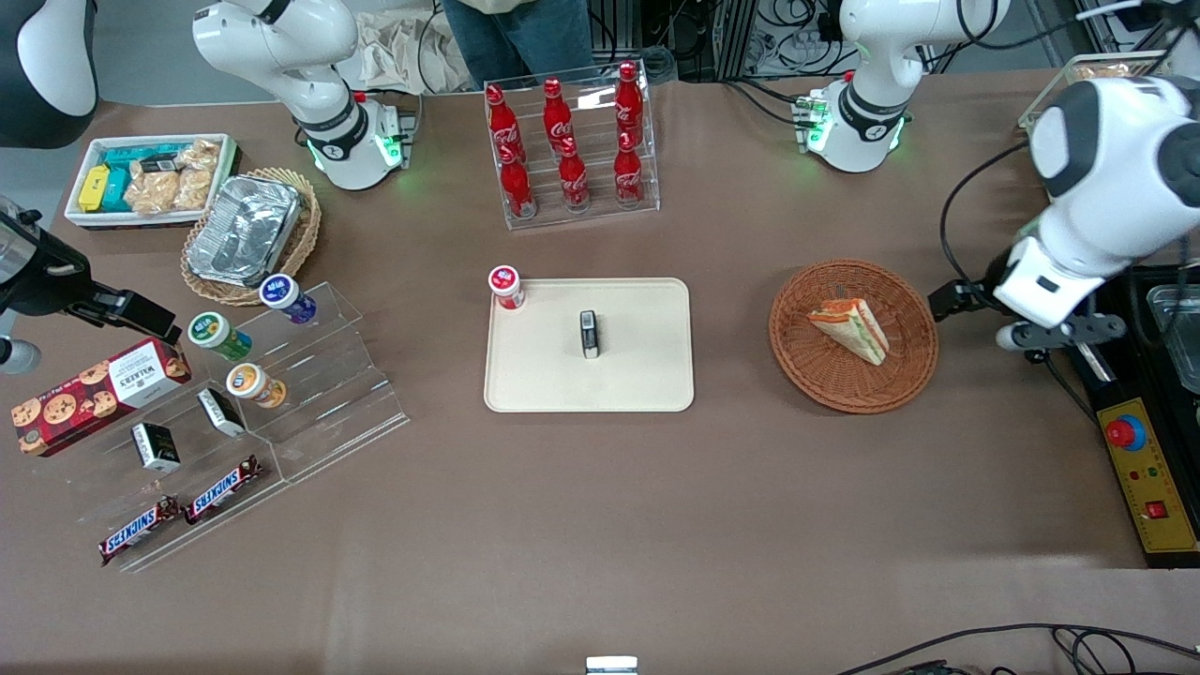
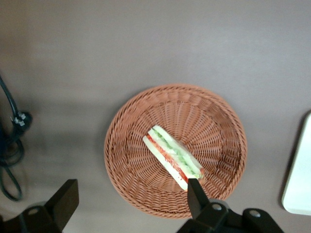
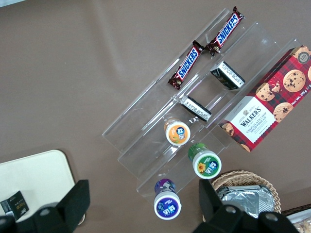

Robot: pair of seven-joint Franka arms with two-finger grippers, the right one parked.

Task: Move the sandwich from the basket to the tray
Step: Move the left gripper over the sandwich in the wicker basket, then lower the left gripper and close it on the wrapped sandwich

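The sandwich (image 1: 851,328) (image 2: 172,157), a pale bread wedge with red and green layers, lies in the round reddish-brown basket (image 1: 844,398) (image 2: 121,141). The cream tray (image 1: 637,375) (image 2: 299,179) lies flat beside the basket, toward the parked arm's end of the table. My gripper (image 1: 1055,337) (image 2: 130,187) hangs open above the table just beside the basket, toward the working arm's end, with nothing between its fingers. In the left wrist view one fingertip (image 2: 193,187) overlaps the sandwich's end, well above it.
A small dark box (image 1: 589,334) and a red-capped cup (image 1: 506,286) stand on the tray. A rack of cola bottles (image 1: 572,150) is farther from the front camera. An acrylic stand with snacks (image 1: 281,375) sits toward the parked arm's end. A yellow control box (image 1: 1144,469) lies near my gripper.
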